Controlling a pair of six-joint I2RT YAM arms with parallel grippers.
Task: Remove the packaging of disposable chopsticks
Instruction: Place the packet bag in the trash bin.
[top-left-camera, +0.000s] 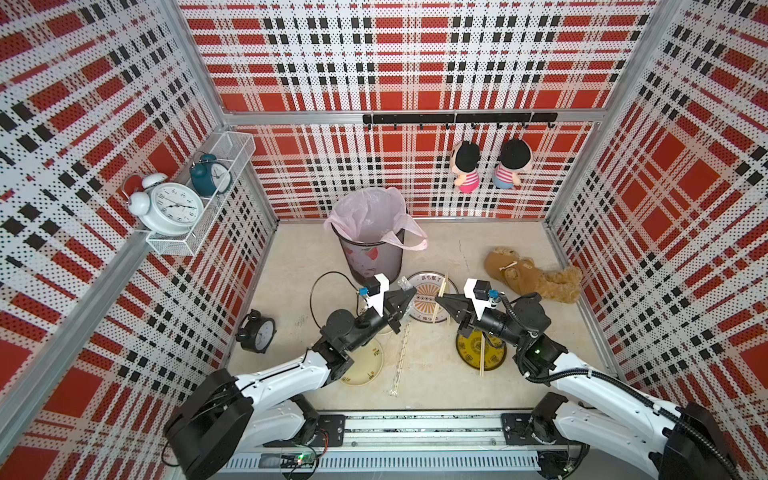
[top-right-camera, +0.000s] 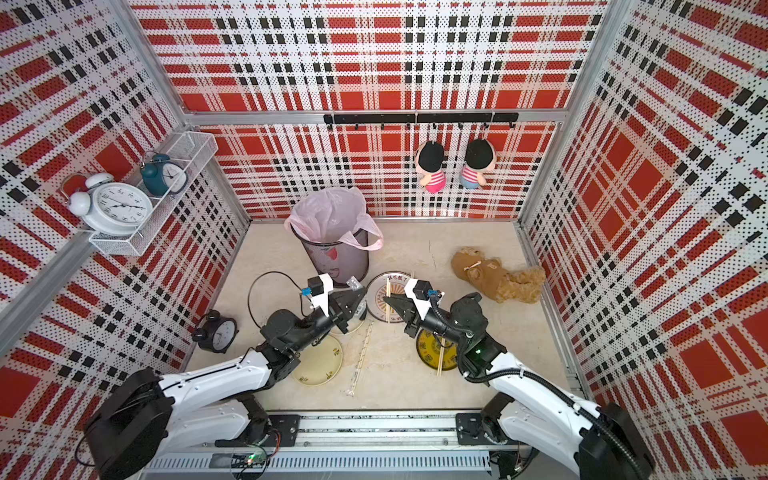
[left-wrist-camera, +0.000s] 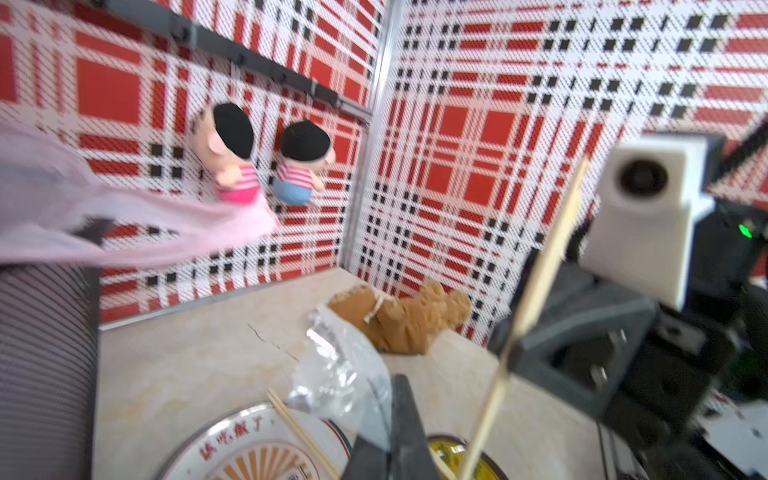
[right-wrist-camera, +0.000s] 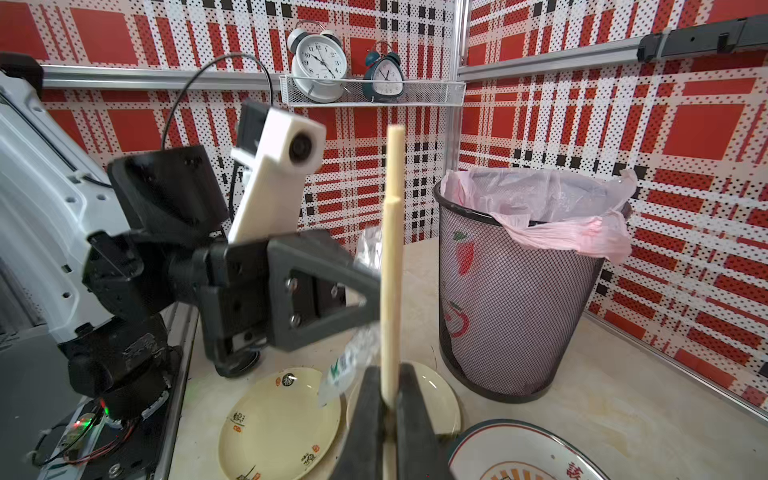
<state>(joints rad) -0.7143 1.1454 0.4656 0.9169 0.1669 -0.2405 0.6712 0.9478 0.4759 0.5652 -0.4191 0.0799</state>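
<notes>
**Sleeve disposal.** Right pincer (right-wrist-camera: 388, 376) clamps bare chopsticks (right-wrist-camera: 392, 249), standing up through its tips. Left pincer (left-wrist-camera: 398, 386) pinches the crumpled sleeve (left-wrist-camera: 336, 365), which juts beyond its tips, clear of the sticks. Carry the sleeve well over the bin (right-wrist-camera: 519, 311) beside the left pincer before opening (film clings). Bin: pink liner (right-wrist-camera: 561, 232), contents hidden. Plate (left-wrist-camera: 232, 419) beneath both pincers: one bare pair (left-wrist-camera: 303, 436).

Bright, even, diffuse light fills the booth, and shadows on the desk (top-left-camera: 436, 386) are faint and soft. Both top views are sharp, and the walls' edges run nearly straight, slanted by perspective. The left wrist view is blurred throughout, worst on the liner (left-wrist-camera: 83, 216) and chopsticks (left-wrist-camera: 544, 266); the sleeve (left-wrist-camera: 332, 365) glints. The right wrist view is crisper, softening near the lens.
</notes>
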